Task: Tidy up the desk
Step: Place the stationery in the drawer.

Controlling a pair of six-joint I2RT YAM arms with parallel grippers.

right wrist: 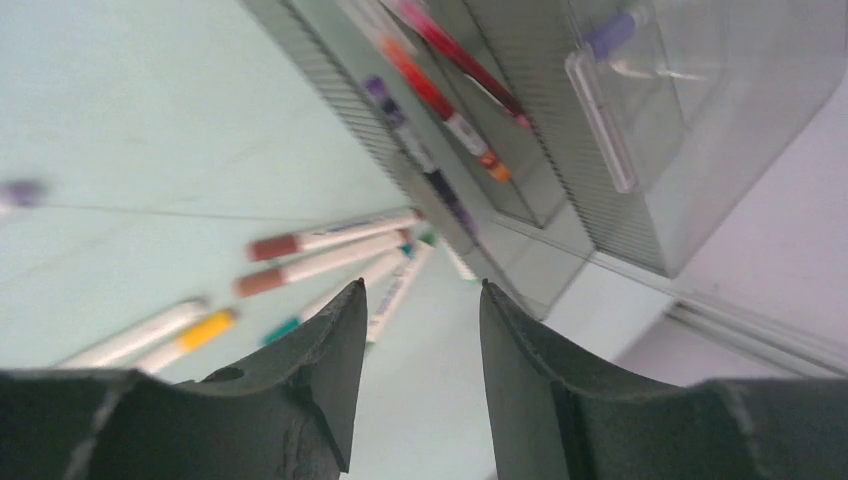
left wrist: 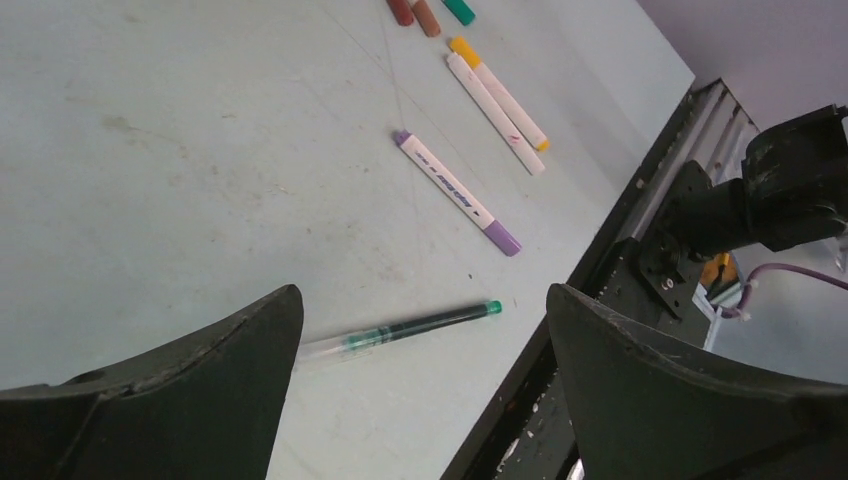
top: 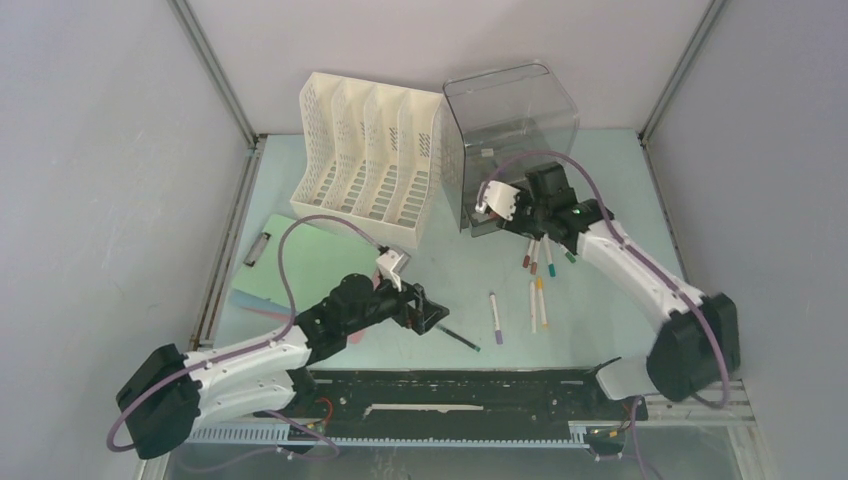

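The left hand, spread wide, is hovering over the green-tipped pen, well clear of it. The right hand, part-open and empty, is crowding the clear bin.

Rack stands left of bin; markers lie before them on desk.

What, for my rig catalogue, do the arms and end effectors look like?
The left arm and right arm: white links, black joint housings, a purple cable looping along each. The left end effector and right end effector: black, two broad tapered fingers.
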